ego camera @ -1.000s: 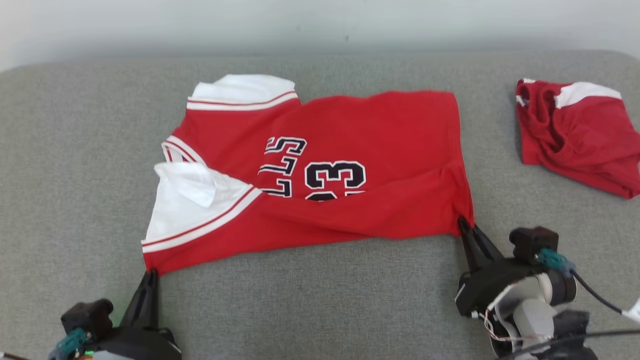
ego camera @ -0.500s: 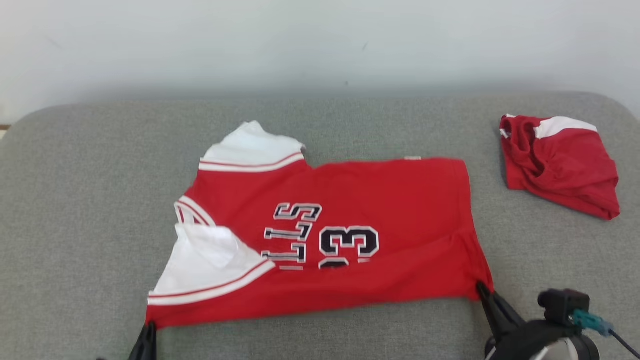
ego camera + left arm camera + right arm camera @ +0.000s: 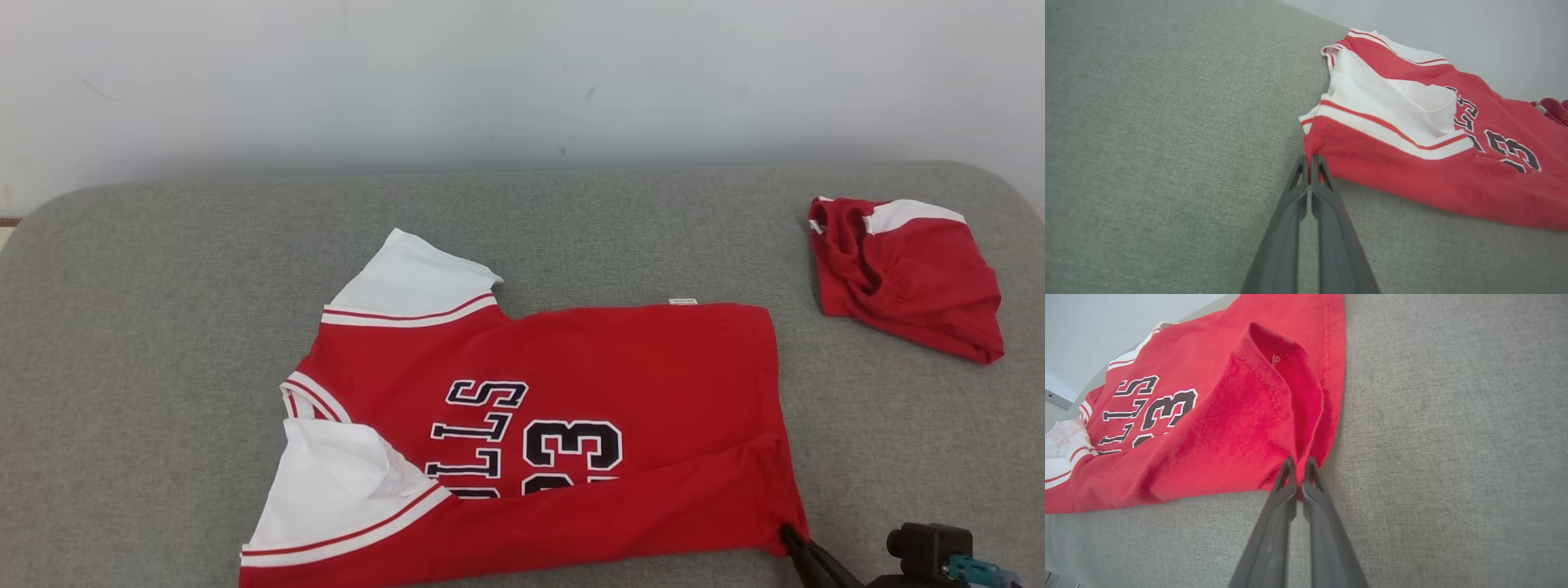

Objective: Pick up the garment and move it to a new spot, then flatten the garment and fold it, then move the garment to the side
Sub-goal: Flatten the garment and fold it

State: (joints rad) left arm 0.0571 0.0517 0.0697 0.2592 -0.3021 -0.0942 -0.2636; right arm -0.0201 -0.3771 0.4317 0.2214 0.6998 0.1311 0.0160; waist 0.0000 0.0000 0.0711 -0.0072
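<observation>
The garment [image 3: 571,384] is a red jersey with white sleeves and dark lettering, lying spread on the grey cushion, collar end to the left. My left gripper [image 3: 1310,160] is shut on its near left corner, below the white sleeve [image 3: 1392,102]. At the near right hem corner my right gripper [image 3: 1300,465] is shut on a pinched fold of red cloth [image 3: 1274,400]. In the head view the right gripper [image 3: 790,535] shows at the bottom edge, touching that corner. The garment's near edge runs between both grips.
A second red and white garment [image 3: 906,273] lies crumpled at the far right of the grey cushion [image 3: 163,327]. A pale wall [image 3: 522,73] rises behind the cushion's far edge. Bare grey fabric lies left of the jersey and beyond it.
The head camera has tilted upward, so the whole scene sits lower in the picture and more wall shows. Both grippers stay shut on the jersey's near corners. The far white sleeve has spread flatter.
</observation>
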